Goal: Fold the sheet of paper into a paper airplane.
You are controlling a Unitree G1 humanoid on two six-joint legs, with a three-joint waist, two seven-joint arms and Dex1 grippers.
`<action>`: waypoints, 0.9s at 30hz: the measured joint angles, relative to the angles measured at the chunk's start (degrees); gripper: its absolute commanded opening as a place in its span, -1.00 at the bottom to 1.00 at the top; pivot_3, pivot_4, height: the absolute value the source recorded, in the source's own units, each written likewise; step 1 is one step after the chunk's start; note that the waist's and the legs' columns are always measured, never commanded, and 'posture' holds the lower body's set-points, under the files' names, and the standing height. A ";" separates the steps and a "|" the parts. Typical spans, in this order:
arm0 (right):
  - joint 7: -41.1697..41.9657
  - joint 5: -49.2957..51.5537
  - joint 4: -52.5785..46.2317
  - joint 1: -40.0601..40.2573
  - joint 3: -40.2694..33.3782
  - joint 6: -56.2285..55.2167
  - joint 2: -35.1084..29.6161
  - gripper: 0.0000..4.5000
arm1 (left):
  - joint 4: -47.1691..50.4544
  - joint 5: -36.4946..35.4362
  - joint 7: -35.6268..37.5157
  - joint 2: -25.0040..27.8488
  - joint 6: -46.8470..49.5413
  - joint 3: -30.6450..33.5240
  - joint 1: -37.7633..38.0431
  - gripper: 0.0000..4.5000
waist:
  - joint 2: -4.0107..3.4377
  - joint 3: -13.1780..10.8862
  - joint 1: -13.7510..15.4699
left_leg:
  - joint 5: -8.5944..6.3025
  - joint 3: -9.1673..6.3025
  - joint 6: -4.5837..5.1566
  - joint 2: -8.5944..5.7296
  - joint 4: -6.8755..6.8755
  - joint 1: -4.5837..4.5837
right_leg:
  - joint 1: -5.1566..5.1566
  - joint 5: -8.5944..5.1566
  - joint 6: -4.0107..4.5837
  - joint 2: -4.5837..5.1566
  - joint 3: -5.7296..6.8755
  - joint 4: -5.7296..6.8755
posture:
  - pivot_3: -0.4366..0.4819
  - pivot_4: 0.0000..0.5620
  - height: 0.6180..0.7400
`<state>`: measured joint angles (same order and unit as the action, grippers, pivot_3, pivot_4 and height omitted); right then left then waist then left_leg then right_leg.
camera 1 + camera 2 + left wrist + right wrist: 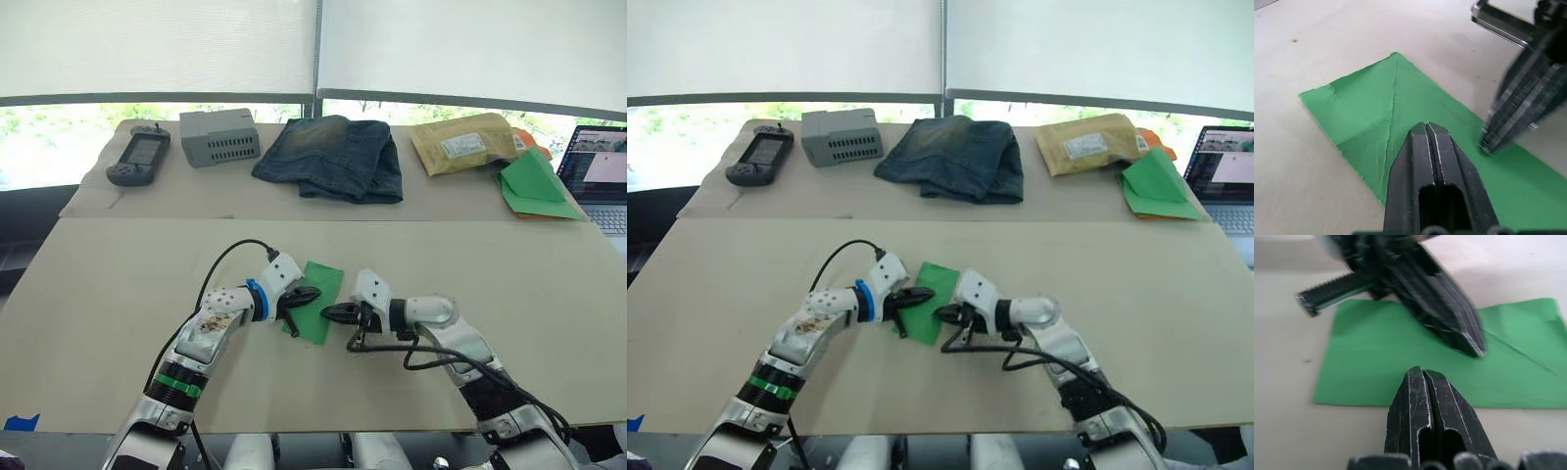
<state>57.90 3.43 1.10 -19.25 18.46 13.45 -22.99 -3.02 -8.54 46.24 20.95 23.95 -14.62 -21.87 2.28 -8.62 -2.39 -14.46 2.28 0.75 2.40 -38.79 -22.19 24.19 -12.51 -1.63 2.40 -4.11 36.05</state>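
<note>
Both jaws closed, empty; L gripper (1426, 128) & R gripper (1422, 373) tips seemingly pressing creased sheet of paper (315, 299).

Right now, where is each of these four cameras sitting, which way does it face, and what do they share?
Left eye: head, looking down over the beige table; both arms show.
Right eye: same scene, slightly offset.
Left wrist: along the shut left gripper, over the thin bright green creased sheet of paper.
Right wrist: along the shut right gripper, facing the left one.
All four share the sheet; each wrist view shows the other gripper.
</note>
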 measured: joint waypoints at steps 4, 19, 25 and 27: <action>-1.44 -0.69 -5.45 2.13 1.62 3.58 -0.63 -0.98 | -0.12 0.01 0.17 -0.07 0.00 -0.02 -0.03 -1.00 | 0.00 0.01 0.04 | 0.00 -0.01 0.00 0.01 0.01 0.04 | -0.02 -0.12 -0.13 0.00 0.01 0.01 | -0.05 -0.47 1.00; -3.54 0.21 -18.08 7.71 4.91 15.71 -2.52 -0.98 | -0.11 -0.52 1.78 0.04 0.26 -0.23 -0.12 -1.00 | 0.03 0.04 0.34 | -0.02 -0.04 -0.01 -0.01 0.05 0.01 | -0.01 -0.26 -0.14 0.01 0.05 -0.01 | -0.05 -0.47 1.00; -3.00 7.22 -24.07 6.30 -0.97 26.87 -7.22 -0.98 | 1.42 -2.48 2.02 -0.01 4.13 0.81 0.23 -1.00 | 0.05 0.00 0.68 | -0.02 -0.07 -0.01 -0.03 -0.06 -0.12 | 0.08 -0.22 -0.21 0.06 0.03 0.00 | -0.05 -0.47 1.00; -3.33 8.89 -25.98 4.06 -3.74 29.05 -8.64 -0.98 | 2.57 -3.34 1.75 -0.10 6.40 1.44 0.67 -1.00 | 0.06 -0.01 0.47 | -0.02 -0.09 -0.01 -0.02 -0.04 -0.11 | 0.08 -0.22 -0.22 0.03 0.06 0.00 | -0.05 -0.47 1.00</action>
<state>54.57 12.33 -24.88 -15.19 14.72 42.50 -31.63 -0.46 -11.88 47.99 20.85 30.35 -13.17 -21.20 2.34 -8.63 -1.92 -14.48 2.19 0.75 2.38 -38.83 -22.31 24.27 -12.73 -1.85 2.43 -4.06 36.05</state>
